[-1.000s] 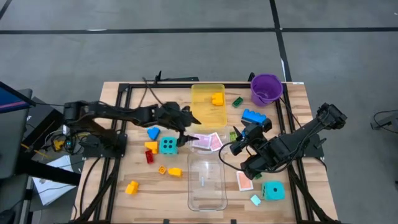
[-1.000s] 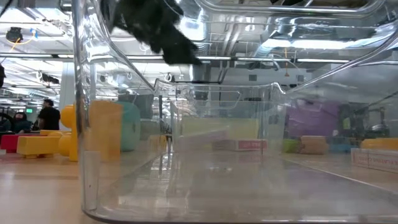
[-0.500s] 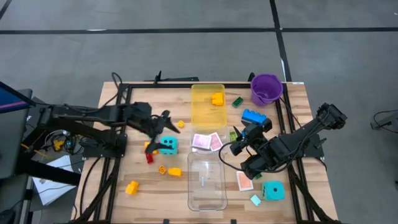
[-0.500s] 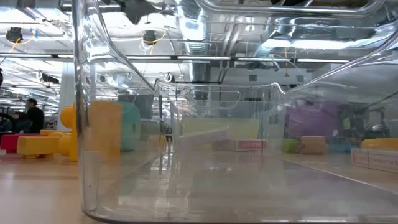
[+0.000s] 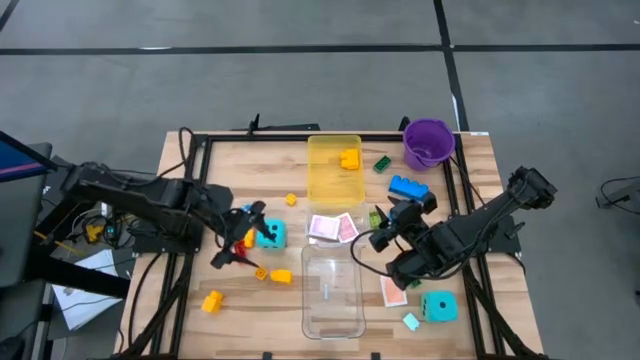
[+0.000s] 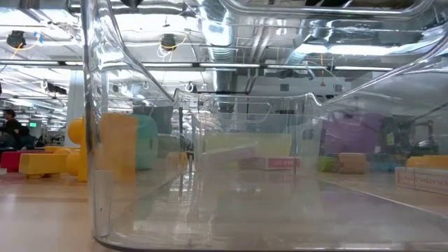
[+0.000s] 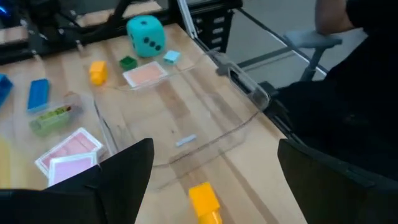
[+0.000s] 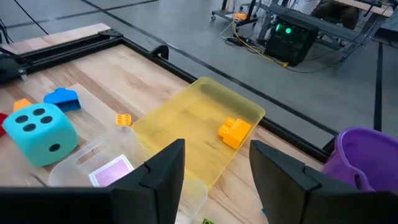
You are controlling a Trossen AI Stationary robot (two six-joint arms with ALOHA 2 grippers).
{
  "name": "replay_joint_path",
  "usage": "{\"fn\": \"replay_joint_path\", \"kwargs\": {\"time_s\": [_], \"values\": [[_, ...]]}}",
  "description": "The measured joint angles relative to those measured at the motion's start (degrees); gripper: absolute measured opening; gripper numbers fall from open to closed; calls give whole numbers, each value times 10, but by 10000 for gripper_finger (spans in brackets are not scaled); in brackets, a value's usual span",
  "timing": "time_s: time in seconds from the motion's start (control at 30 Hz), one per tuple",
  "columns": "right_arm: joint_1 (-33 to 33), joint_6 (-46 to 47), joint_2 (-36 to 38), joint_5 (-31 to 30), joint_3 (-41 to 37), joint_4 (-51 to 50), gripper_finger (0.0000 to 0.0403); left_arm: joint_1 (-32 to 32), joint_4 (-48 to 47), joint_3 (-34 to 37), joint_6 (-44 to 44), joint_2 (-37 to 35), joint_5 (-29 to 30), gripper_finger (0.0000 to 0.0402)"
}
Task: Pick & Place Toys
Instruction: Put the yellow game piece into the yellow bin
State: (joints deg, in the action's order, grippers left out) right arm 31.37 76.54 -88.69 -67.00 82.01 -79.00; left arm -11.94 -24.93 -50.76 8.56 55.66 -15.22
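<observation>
High view: left gripper (image 5: 236,236) open, empty, beside cyan die (image 5: 270,234); no legible writing.

A robotics lab or test hall is indicated. A wooden-topped bench (image 5: 210,165) in a black metal frame (image 5: 330,137) is set on a grey concrete floor (image 5: 300,70) marked with dark lines. Exposed ceiling ducting (image 6: 280,66) and strip lights are seen beyond. Powered electronics (image 8: 292,38) and loose cables (image 8: 239,40) are noted on the floor.
</observation>
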Motion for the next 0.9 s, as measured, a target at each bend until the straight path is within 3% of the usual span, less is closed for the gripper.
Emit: {"fn": "replay_joint_path", "kwargs": {"time_s": [0.4,0.73,0.9], "values": [[0,0,-3,6,0,-2,173,-84,6,4,-15,70,5,337],[0,0,-3,6,0,0,173,-121,93,83,-16,180,164,337],[0,0,-3,6,0,1,173,-121,136,105,-35,225,183,337]]}}
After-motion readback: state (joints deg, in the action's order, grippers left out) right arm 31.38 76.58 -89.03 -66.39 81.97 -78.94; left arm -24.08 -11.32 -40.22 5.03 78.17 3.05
